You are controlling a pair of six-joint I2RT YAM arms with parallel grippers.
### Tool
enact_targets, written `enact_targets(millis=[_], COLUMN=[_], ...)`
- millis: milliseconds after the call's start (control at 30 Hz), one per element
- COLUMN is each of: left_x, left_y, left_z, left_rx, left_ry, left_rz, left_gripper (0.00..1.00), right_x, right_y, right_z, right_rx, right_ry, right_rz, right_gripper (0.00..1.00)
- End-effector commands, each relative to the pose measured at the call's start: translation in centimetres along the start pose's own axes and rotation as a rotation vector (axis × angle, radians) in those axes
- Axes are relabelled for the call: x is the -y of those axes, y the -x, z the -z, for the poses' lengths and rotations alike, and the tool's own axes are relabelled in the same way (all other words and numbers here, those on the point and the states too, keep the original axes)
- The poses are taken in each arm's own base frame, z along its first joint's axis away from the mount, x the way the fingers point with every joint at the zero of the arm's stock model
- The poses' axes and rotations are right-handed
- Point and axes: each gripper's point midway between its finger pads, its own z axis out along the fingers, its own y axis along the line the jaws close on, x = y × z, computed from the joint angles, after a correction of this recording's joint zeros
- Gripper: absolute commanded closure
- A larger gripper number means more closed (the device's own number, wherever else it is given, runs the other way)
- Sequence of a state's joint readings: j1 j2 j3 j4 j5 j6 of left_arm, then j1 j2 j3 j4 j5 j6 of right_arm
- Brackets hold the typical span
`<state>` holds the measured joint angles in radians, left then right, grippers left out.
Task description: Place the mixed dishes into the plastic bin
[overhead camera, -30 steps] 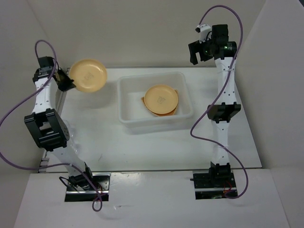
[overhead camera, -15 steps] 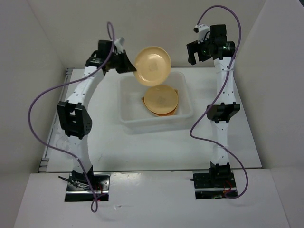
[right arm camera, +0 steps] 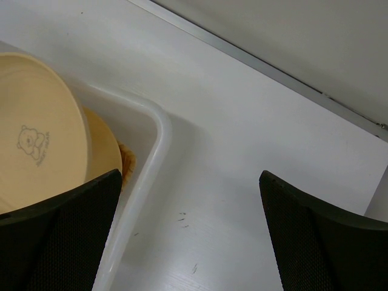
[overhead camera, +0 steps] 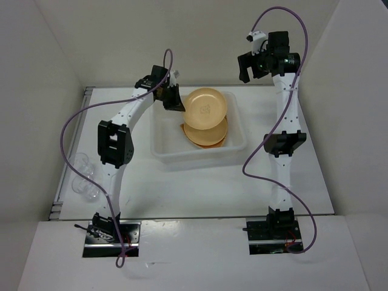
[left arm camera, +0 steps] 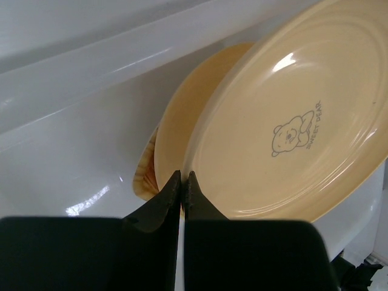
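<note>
My left gripper [overhead camera: 176, 100] is shut on the rim of a tan-yellow plate [overhead camera: 205, 108] with a bear print. It holds the plate tilted over the back of the plastic bin [overhead camera: 160, 154]. In the left wrist view the gripper [left arm camera: 183, 176] pinches the plate's [left arm camera: 291, 133] edge. Just below it, a second plate [left arm camera: 182, 121] lies on the woven basket dish [left arm camera: 142, 177] in the bin [left arm camera: 91, 73]. That second plate [overhead camera: 209, 134] also shows from above. A clear cup [overhead camera: 83, 182] sits at the table's left edge. My right gripper [overhead camera: 248, 66] is open and empty, high beyond the bin's back right corner.
In the right wrist view, the right gripper [right arm camera: 189, 182] is over bare table beside the bin's rim [right arm camera: 154, 151], with the held plate [right arm camera: 30, 133] and basket edge [right arm camera: 127, 160] at the left. White walls enclose the table on three sides.
My left arm has swung the plate from the table's far left to over the bin and lowered it toward the plate inside. The right arm has not moved.
</note>
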<state>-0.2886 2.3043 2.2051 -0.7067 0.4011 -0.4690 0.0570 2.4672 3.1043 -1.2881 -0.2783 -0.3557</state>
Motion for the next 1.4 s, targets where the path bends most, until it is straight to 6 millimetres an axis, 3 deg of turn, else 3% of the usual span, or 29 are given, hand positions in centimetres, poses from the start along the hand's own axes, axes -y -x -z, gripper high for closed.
enact_targets(millis=[0, 200, 267, 300, 333, 500, 600, 633, 733, 767, 800, 833, 867, 933, 1067, 1100, 1133, 1200, 1233, 1300, 1333, 1367], left_x=[1.1, 0.1, -0.5, -0.5, -0.8, -1.7, -1.4, -1.1, 1.3, 1.7, 1.8, 1.4, 1.2, -3.6, -12.0, -14.6, -16.0, -16.8, -18.2, -19.4, -18.9, -19.6], left_y=[-0.2, -1.6, -2.4, -2.4, -2.8, -3.8, -3.4, -2.9, 1.3, 3.4, 4.4, 5.4, 6.4, 6.3, 2.1, -0.6, -1.7, -3.2, -6.1, -7.1, -7.6, -8.0], left_z=[-0.7, -1.9, -2.2, -2.2, -2.3, -2.4, -1.6, -0.9, 3.8, 6.9, 8.9, 11.0, 13.8, 17.7, 22.2, 22.2, 23.9, 25.2, 24.4, 25.1, 26.8, 27.6], left_rx=[-0.007, -0.047, -0.07, -0.07, -0.08, -0.105, -0.09, -0.073, 0.079, 0.178, 0.225, 0.274, 0.332, 0.345, 0.268, 0.204, 0.212, 0.256, 0.198, 0.281, 0.347, 0.392], left_ry=[-0.023, 0.009, 0.028, 0.028, 0.032, 0.067, 0.074, 0.082, 0.139, 0.207, 0.255, 0.307, 0.354, 0.528, 0.722, 0.806, 0.841, 0.842, 0.857, 0.821, 0.806, 0.805], left_rz=[-0.051, -0.036, -0.024, -0.024, -0.02, -0.015, -0.02, -0.026, -0.081, -0.098, -0.112, -0.117, -0.11, -0.004, 0.341, 0.405, 0.462, 0.562, 0.617, 0.747, 0.776, 0.813], left_gripper=[1.0, 0.98, 0.94, 0.85, 0.82, 0.78, 0.72, 0.69, 0.52, 0.42, 0.16, 0.05, 0.0, 0.0, 0.0, 0.0, 0.0, 0.0, 0.0, 0.0, 0.0, 0.0], right_x=[0.2, 0.0, 0.0, 0.0, 0.0, 0.0, 0.0, 0.0, 0.0, 0.0, 0.0, 0.0, 0.0, 0.0, -1.2, -1.2, -1.2, -1.7, -2.2, -2.2, -2.3, -2.3], right_y=[2.0, 2.0, 2.0, 2.0, 2.0, 2.0, 2.0, 2.0, 2.0, 2.0, 2.0, 2.0, 2.0, 2.0, 2.1, 2.1, 2.1, 2.2, 2.0, 2.0, 2.1, 2.1], right_z=[2.8, 2.8, 2.8, 2.8, 2.8, 2.8, 2.8, 2.8, 2.8, 2.8, 2.8, 2.8, 2.8, 2.8, 2.2, 2.2, 2.2, 2.0, 1.5, 1.5, 1.5, 1.5], right_rx=[0.066, 0.069, 0.069, 0.069, 0.069, 0.069, 0.069, 0.069, 0.069, 0.069, 0.069, 0.069, 0.069, 0.069, 0.065, 0.065, 0.065, 0.066, 0.058, 0.058, 0.061, 0.061], right_ry=[-0.01, -0.001, -0.001, -0.001, -0.001, -0.001, -0.001, -0.001, -0.001, -0.001, -0.001, -0.001, -0.001, -0.001, 0.027, 0.027, 0.027, 0.036, 0.046, 0.046, 0.055, 0.055], right_rz=[-0.001, -0.001, -0.001, -0.001, -0.001, -0.001, -0.01, -0.01, -0.01, -0.01, -0.01, -0.01, -0.01, -0.01, -0.001, -0.001, -0.001, 0.005, 0.007, 0.007, 0.008, 0.008], right_gripper=[0.02, 0.02, 0.02, 0.02, 0.02, 0.02, 0.02, 0.02, 0.02, 0.02, 0.02, 0.02, 0.02, 0.02, 0.02, 0.02, 0.02, 0.02, 0.02, 0.02, 0.02, 0.02])
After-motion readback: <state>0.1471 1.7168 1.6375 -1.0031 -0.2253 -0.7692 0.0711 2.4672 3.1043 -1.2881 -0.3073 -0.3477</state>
